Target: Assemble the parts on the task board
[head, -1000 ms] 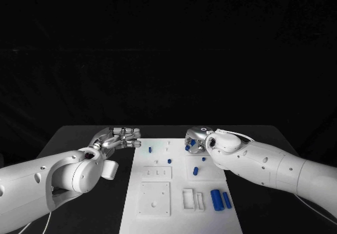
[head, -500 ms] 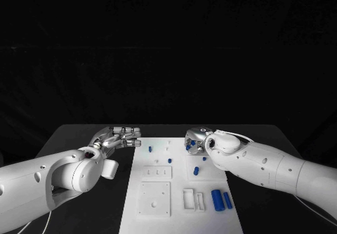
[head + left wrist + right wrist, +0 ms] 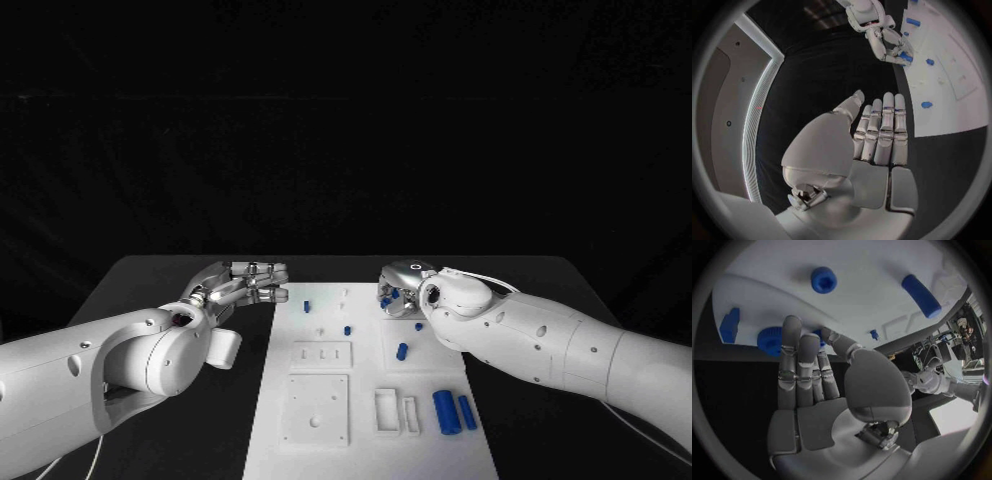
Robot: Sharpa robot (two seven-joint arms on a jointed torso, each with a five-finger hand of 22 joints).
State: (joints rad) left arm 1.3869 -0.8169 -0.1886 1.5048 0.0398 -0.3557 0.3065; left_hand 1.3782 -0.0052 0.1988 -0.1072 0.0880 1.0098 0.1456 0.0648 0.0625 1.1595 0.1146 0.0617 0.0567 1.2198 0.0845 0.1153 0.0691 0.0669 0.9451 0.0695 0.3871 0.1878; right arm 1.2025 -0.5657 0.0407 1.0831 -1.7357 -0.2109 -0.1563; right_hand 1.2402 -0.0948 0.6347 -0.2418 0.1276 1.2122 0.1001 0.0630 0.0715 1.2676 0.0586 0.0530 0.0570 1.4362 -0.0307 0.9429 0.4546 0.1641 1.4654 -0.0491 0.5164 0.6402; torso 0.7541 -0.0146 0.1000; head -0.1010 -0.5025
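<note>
The white task board (image 3: 368, 440) lies in the middle of the black table. My right hand (image 3: 402, 284) is over its far right part, thumb and fingertips closed round a small blue part (image 3: 820, 333) next to a blue toothed wheel (image 3: 769, 340). The same pinch appears from the left wrist, right hand (image 3: 882, 42) on the blue part (image 3: 906, 56). My left hand (image 3: 245, 281) hovers just off the board's far left edge, fingers straight and together (image 3: 882, 132), holding nothing. Small blue pegs (image 3: 306, 305) (image 3: 348, 329) (image 3: 401, 350) stand on the board.
Two long blue cylinders (image 3: 454, 410) lie at the board's near right beside a white bracket (image 3: 389, 408). White square plates (image 3: 323, 354) (image 3: 317, 406) sit on the near left half. A blue round cap (image 3: 823, 279) and a blue rod (image 3: 920, 295) lie beyond my right hand's fingers.
My right hand has stayed almost in place with the blue part under its fingers. The left hand has stayed put.
</note>
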